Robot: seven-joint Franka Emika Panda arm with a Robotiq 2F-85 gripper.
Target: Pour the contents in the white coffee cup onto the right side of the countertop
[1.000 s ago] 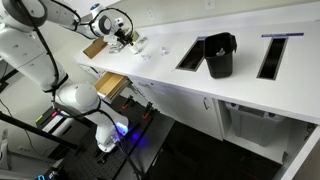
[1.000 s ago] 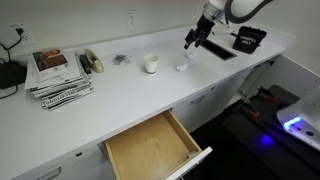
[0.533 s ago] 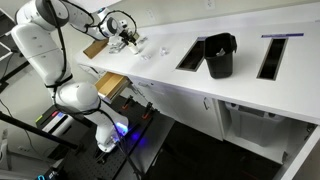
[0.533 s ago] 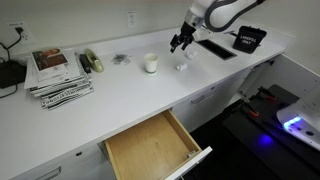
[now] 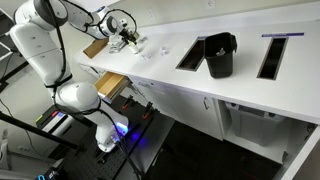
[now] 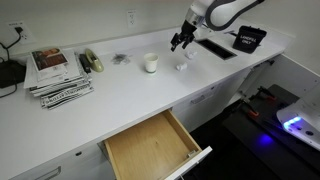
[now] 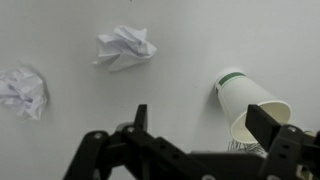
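Note:
The white coffee cup (image 6: pixel 151 63) stands on the glossy white countertop (image 6: pixel 120 100). In the wrist view the cup (image 7: pixel 250 105) has a green stripe near its base and its open mouth faces the camera. Two crumpled whitish bits (image 7: pixel 125 47) (image 7: pixel 22 90) lie on the counter. In an exterior view they are a small pale patch (image 6: pixel 183 66) right of the cup. My gripper (image 6: pixel 180 41) hovers above that patch, open and empty. Its dark right finger overlaps the cup's mouth in the wrist view. It also shows in an exterior view (image 5: pixel 127 37).
A black bin (image 5: pixel 220 55) stands between two dark slots (image 5: pixel 191 55) (image 5: pixel 272 55) in the counter. A tan board (image 5: pixel 95 48) lies by the arm. Dark specks (image 6: pixel 120 59) and stacked magazines (image 6: pixel 58 75) are left of the cup, and an open wooden drawer (image 6: pixel 152 145) is in front of it, below the counter.
Over the last second my gripper moved left along the counter towards the cup. It has held still for the last half second. The cup and bits have not moved.

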